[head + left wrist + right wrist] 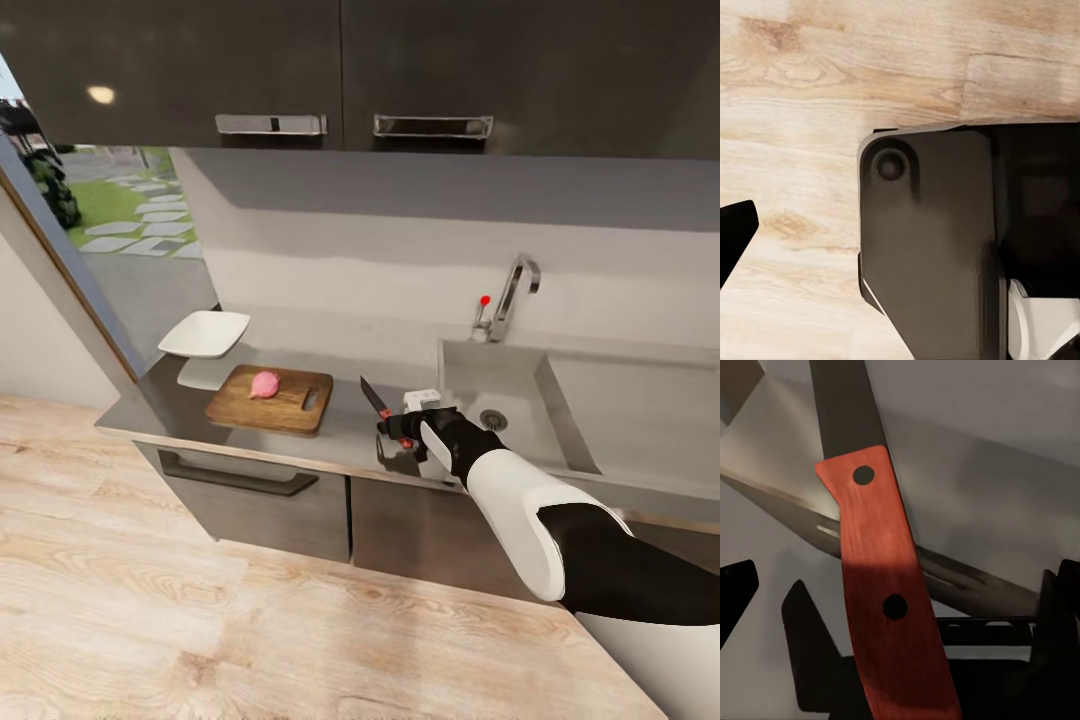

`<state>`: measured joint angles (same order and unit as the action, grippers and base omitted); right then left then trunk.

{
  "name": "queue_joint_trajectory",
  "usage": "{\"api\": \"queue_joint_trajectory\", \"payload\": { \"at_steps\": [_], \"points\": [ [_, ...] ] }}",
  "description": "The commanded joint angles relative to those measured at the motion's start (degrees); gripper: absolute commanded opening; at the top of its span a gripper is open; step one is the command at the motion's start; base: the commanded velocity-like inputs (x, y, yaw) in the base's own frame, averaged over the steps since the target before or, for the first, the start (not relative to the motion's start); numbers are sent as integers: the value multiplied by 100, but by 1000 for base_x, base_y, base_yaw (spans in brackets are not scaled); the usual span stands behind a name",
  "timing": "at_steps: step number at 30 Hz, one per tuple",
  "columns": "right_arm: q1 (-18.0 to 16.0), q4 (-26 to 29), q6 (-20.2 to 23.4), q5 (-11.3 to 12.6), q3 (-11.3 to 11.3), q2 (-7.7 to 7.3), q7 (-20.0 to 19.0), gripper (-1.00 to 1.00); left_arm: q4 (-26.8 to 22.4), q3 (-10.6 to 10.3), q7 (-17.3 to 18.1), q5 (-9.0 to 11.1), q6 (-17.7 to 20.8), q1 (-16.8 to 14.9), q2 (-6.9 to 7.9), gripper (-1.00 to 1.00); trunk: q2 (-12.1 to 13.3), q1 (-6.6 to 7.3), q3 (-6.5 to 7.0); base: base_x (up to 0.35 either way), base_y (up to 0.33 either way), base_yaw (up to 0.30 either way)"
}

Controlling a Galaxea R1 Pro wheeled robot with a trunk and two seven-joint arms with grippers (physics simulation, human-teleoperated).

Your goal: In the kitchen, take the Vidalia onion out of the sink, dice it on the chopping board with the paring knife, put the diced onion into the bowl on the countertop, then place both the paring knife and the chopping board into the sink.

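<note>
**Right gripper holds the paring knife above the counter's front edge**

The right gripper (403,428), black at the end of a white and black arm, is clamped on the red-orange handle of the small paring knife (377,400); the dark pointed blade sticks up and away from the robot, tilted toward the board. In the right wrist view the handle (881,585), with two dark rivet holes, runs between the black fingers (810,649), blade end away from the camera.

The knife is lifted above the long grey metallic countertop (340,450), near its front edge, between the board and the basin. The rectangular brown wooden chopping board (270,398) lies flat near the counter's left end, its handle slot toward the sink. A pink, rounded Vidalia onion (264,384) rests on the board, whole as far as can be told. The shallow white squarish bowl (204,333) stands just behind the board's left corner. The grey steel sink (520,415) with round drain and curved chrome faucet (515,290) occupies the counter's right part.

The left wrist view shows pale wooden floor (832,82) and a dark part of the robot's body (930,240); whether the left gripper is released or clenched cannot be told.
</note>
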<state>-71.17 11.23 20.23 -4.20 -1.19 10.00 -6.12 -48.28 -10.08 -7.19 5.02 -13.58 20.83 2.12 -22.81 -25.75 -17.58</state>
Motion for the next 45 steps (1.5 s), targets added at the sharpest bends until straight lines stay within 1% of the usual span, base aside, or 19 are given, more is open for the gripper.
{"api": "queue_joint_trajectory", "payload": {
  "at_steps": [1, 11, 28, 29, 45],
  "points": [
    [-2, 11, 34, -46, -10, 0, -21, 100, -6, -37, -46, 52, -13, 0, 9, 100, -11, -3, -15, 0, 0, 35],
    [-2, 11, 40, -46, -6, 0, -24, 100, -12, -37, -46, 52, -13, 0, 9, 100, -11, -3, -58, 0, 0, 46],
    [-2, 11, 38, -54, 3, 0, -21, 100, -12, -37, -46, 52, -13, 0, 8, 100, -11, -3, -62, 0, 0, 3],
    [-2, 11, 36, -54, 0, 0, -21, -100, -10, -37, -46, 52, -13, 0, 9, 100, -11, -3, -62, 0, 0, 0],
    [-2, 11, 39, -46, 5, 0, 11, -100, -13, -37, -46, 52, -13, 0, 12, 100, -11, -3, -58, 0, 0, 0]
  ]
}}
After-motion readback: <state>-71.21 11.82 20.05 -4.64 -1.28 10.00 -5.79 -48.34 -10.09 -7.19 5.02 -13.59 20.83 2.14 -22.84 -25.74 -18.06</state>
